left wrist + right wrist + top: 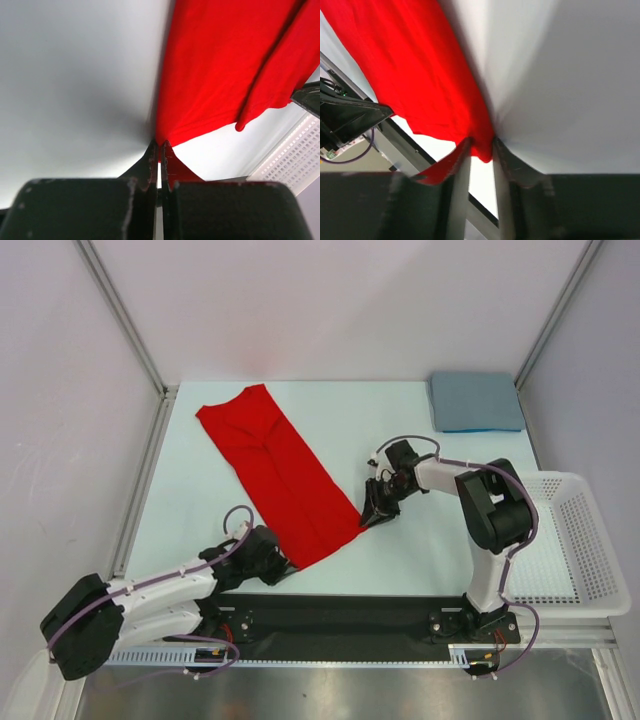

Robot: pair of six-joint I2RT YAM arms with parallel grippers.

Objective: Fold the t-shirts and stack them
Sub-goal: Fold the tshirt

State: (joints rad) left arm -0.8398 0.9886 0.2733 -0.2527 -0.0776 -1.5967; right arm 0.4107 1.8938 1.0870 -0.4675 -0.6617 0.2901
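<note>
The red t-shirt (pixel 270 465) lies on the table as a long strip folded lengthwise, running diagonally from back left to the near middle. My left gripper (pixel 283 565) is low at its near left corner and shut on the cloth (pixel 215 75), which is pinched at the tips (pixel 159 144). At the near right corner is my right gripper (pixel 372 518). Its jaws stand apart, and the corner of the red cloth (pixel 415 65) sits between the tips (pixel 481 142). The blue t-shirt (pixel 476 400) lies folded square at the back right.
A white mesh basket (pixel 575 540) stands off the table's right edge, and its rim (pixel 295 155) shows in the left wrist view. Metal frame posts rise at the back corners. The black base rail runs along the near edge.
</note>
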